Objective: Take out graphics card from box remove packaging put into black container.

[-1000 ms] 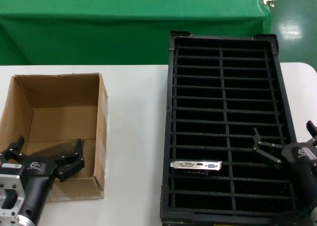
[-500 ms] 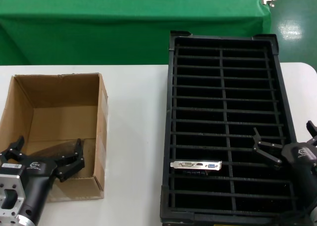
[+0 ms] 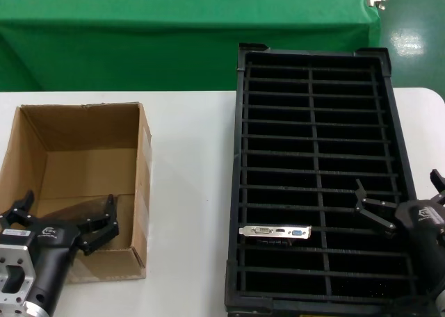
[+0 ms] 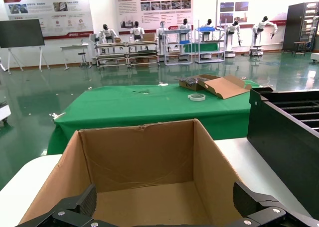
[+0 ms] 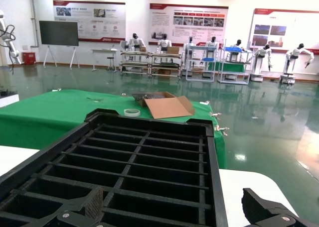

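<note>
The flat dark graphics card with its narrow silver end bracket point(image 3: 275, 231) already stands edge-up in a slot of the large black ribbed plastic tray point(image 3: 314, 58), in the left column near the robot's end, its long axis running across the tray along the slot, the blue and white ports facing up. The right gripper point(image 3: 400, 202) hangs just beside that row, over the right column, with its jaws spread wide and nothing between them; the card lies to its left, only the centre rib between, so this arm is much the nearer of the two. The left gripper point(image 3: 64, 217) sits well apart, at the near wall of the brown corrugated cardboard box point(image 3: 83, 140), jaws also spread and empty. A shiny, dark translucent sheet point(image 3: 76, 210), most likely the plastic bag, lies in the box's near end just between those left jaws. By my judgement the card is placed and little remains; the tray's thin ribs are what any reach toward it must clear.
</note>
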